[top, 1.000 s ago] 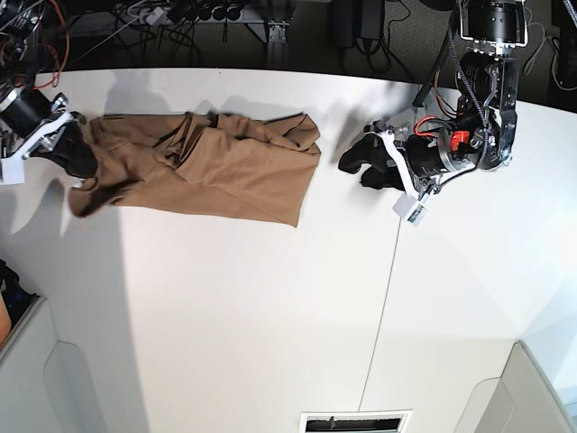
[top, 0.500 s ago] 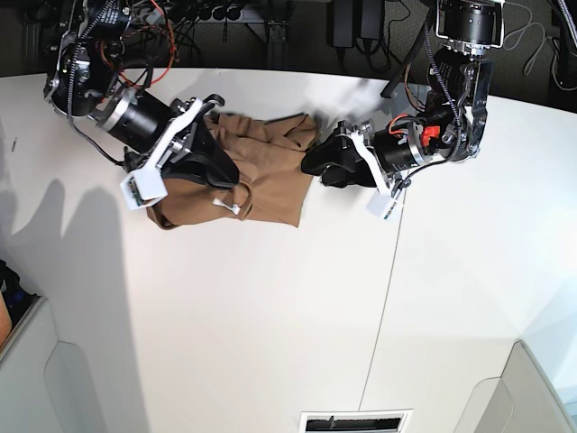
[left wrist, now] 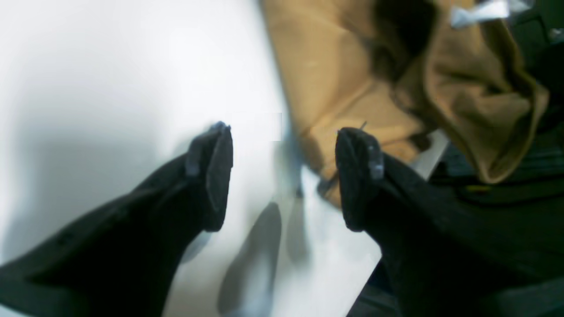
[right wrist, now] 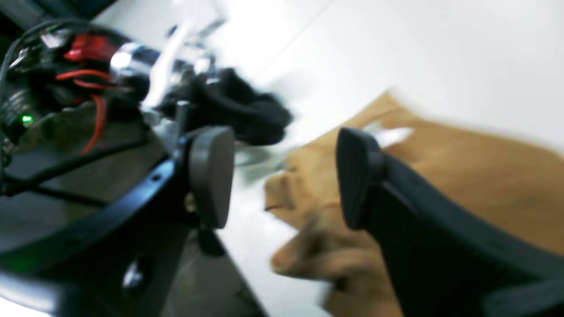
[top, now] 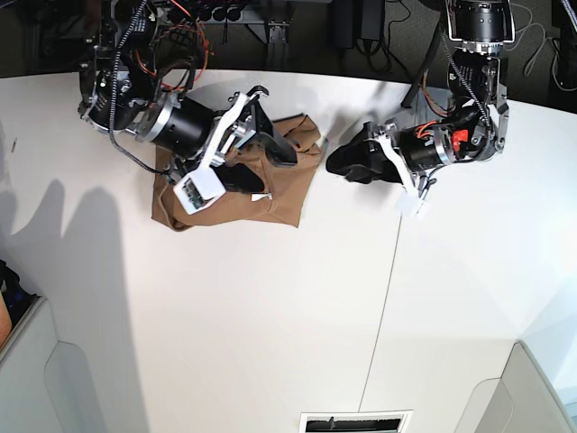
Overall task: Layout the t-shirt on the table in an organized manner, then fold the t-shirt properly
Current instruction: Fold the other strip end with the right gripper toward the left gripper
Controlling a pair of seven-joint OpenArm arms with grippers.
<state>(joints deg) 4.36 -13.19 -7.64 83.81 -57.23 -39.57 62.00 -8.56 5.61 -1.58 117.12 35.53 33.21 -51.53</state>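
The tan t-shirt (top: 288, 194) lies bunched and doubled over itself on the white table (top: 252, 316), toward the far edge. My right gripper (top: 278, 170) hovers over the cloth with its jaws open and nothing between them. In the right wrist view that gripper (right wrist: 284, 176) stands wide above the t-shirt (right wrist: 462, 176), near a small white label (right wrist: 392, 132). My left gripper (top: 338, 161) is open just right of the shirt's edge, apart from it. In the left wrist view the left gripper (left wrist: 282, 176) is over the bare table (left wrist: 110, 66), with the t-shirt (left wrist: 335, 75) just beyond its fingertips.
A thin dark seam (top: 383, 298) runs across the table from the left gripper toward the near edge. Cables and dark equipment (top: 297, 27) sit beyond the far edge. Grey moulded corners (top: 54, 379) flank the near side, and a vent slot (top: 353, 421) sits at the near edge.
The right arm carried the shirt's left part rightward over the rest, then opened its jaws and let go. The shirt went from spread long to a compact heap. The left gripper stayed open.
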